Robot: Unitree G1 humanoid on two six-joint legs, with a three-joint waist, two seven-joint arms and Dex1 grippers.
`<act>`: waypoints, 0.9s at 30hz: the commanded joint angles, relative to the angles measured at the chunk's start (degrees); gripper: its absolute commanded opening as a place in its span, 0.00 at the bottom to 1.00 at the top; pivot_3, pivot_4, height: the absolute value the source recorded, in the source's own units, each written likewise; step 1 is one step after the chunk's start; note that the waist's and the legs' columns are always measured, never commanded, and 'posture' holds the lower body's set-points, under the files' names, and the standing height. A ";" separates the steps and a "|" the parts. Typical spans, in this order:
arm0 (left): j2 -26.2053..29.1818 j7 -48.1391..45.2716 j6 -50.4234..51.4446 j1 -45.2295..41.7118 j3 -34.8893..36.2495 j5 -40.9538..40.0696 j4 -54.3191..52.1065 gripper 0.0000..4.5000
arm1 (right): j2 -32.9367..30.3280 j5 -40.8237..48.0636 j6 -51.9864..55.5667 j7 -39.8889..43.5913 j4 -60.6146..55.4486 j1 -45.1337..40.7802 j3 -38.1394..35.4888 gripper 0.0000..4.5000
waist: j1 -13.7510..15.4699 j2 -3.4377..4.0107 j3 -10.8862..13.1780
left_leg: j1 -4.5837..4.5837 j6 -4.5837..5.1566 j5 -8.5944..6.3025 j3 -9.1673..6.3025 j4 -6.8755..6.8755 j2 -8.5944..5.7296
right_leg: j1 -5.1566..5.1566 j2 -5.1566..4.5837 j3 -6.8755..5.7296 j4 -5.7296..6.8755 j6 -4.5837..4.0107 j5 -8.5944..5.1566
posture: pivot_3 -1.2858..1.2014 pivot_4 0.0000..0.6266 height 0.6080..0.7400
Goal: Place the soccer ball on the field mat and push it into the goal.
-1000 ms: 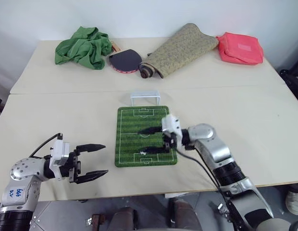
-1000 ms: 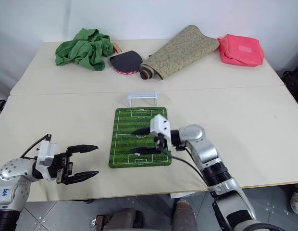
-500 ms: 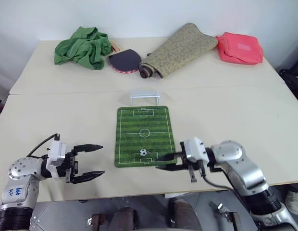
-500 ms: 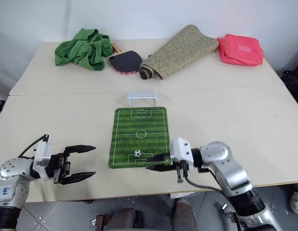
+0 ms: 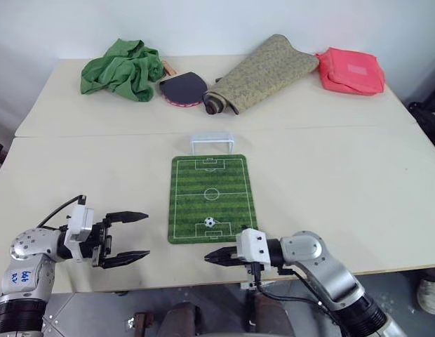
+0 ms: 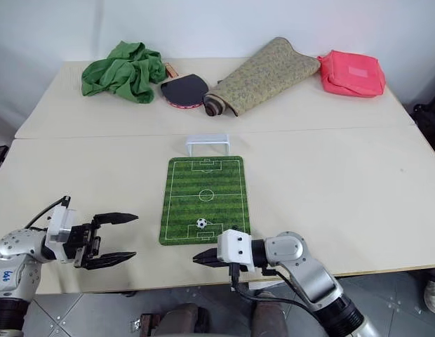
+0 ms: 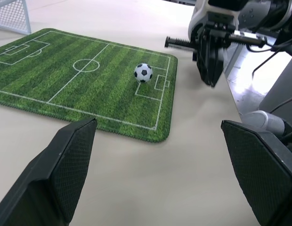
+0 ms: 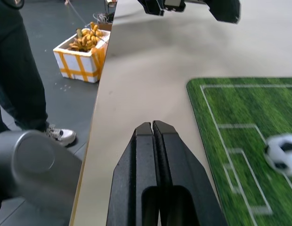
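Cloth [image 5: 121, 67], paddle [image 5: 182, 88] behind goal [image 5: 212, 142].

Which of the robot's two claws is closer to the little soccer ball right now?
The right gripper, shut, sits just off the mat's near edge, close to the soccer ball. The left gripper, open, waits farther off to the mat's left.

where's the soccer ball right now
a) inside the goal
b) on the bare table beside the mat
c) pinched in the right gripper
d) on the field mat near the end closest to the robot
d: the soccer ball sits on the field mat by the penalty box at the near end, far from the goal, while the right gripper is shut and empty off the mat's near edge.
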 commanded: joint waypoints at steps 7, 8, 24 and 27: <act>-0.12 4.05 2.54 1.02 2.02 -1.43 -5.24 1.00 | 5.24 -1.29 1.36 -5.46 11.63 -13.86 -3.53 0.01 | -0.14 0.00 0.00 | 0.00 0.00 0.00 -0.14 -0.02 0.01 | -0.01 0.00 -0.01 0.01 -0.01 -0.01 | 0.52 0.24 1.00; -0.91 6.20 3.23 1.43 2.55 -1.57 -5.79 1.00 | 6.57 -2.01 1.47 -8.28 15.40 -17.41 -5.17 0.01 | -0.15 0.00 0.00 | 0.00 0.00 0.00 -0.14 -0.03 0.01 | -0.02 0.00 -0.02 0.02 -0.01 -0.01 | 0.52 0.24 1.00; -8.07 29.31 7.18 3.35 6.76 0.56 -10.55 1.00 | 7.22 -3.38 -4.66 -13.62 15.67 -19.34 -10.29 0.01 | -0.13 0.00 0.00 | -0.03 -0.02 0.00 -0.56 -0.11 -0.04 | -0.03 -0.02 -0.11 0.03 -0.03 -0.02 | 0.52 0.24 1.00; -7.64 29.90 7.40 2.08 6.68 0.97 -10.02 1.00 | 5.35 -2.36 -6.33 -11.85 14.78 -17.17 -11.61 0.01 | -0.07 0.00 0.00 | -0.06 -0.02 0.00 -0.50 -0.05 -0.04 | -0.03 -0.02 -0.09 0.01 -0.03 -0.02 | 0.52 0.24 1.00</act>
